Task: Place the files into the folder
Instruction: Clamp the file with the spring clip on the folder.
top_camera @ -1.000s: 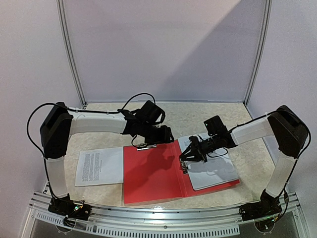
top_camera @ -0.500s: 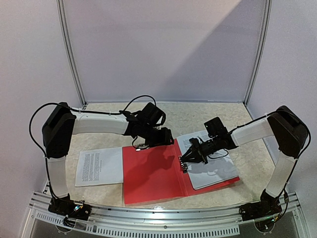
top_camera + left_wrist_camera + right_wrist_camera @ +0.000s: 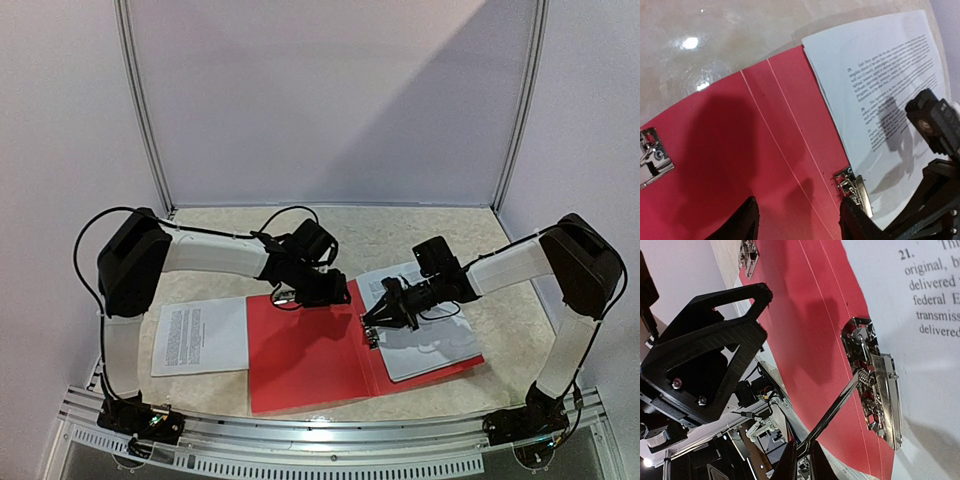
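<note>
The folder (image 3: 300,360) lies wide open and flat on the table (image 3: 400,235), red inside facing up, spine running down the middle, just in front of the two arm bases. On its right cover sits a stack of printed sheets (image 3: 430,335), dense black text up, slightly skewed, its far corner poking past the folder's edge. The loose sheet (image 3: 200,335) is out on the table, just beside the folder's left edge, flat and untouched.

Down at the spine, there's the metal clip (image 3: 875,390), right at the inner edge of that printed stack. Its clip lever (image 3: 835,407) is swung out over the red, and the right gripper (image 3: 802,462) has its fingers pinched narrow around the lever's tip. From above, the right gripper (image 3: 376,322) comes in low from the right, across the printed stack.

Over to the left cover: a second clip (image 3: 652,157) sits at its far edge. The left gripper (image 3: 325,292) hangs above the far edge of the folder, near the spine, jaws spread wide with nothing between them. Its wrist view shows both fingers (image 3: 747,225) over bare red plastic, not touching it so far as I can tell, the spine clip just beside the other finger.
</note>
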Tool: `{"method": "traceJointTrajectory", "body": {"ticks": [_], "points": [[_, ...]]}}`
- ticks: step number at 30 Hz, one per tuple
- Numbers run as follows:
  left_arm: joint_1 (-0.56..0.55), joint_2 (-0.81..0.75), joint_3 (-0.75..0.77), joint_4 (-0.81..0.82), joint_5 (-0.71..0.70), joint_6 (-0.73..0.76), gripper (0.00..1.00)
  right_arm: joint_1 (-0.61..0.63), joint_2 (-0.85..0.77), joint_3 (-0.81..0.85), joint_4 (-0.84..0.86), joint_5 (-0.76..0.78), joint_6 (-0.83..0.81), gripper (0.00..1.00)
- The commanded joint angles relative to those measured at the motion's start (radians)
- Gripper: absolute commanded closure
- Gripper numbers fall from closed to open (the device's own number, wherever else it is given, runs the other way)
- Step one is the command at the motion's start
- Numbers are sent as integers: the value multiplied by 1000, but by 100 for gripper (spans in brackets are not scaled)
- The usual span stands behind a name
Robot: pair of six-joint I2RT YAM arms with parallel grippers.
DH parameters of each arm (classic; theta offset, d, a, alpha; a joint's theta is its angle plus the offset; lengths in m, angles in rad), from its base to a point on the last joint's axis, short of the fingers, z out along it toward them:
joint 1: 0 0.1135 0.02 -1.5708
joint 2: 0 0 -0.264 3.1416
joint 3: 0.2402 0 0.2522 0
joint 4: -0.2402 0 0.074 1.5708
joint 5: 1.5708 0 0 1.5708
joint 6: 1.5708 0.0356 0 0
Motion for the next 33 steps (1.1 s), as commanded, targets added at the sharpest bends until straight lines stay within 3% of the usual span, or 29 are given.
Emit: {"method": "traceJointTrajectory", "body": {"ticks": [1, 33], "points": [[-13, 47, 22, -12, 39, -10, 45, 14, -17, -7, 32, -25, 11, 91], [-27, 88, 51, -26, 57, -2, 46, 32, 0, -15, 42, -41, 17, 89]]}}
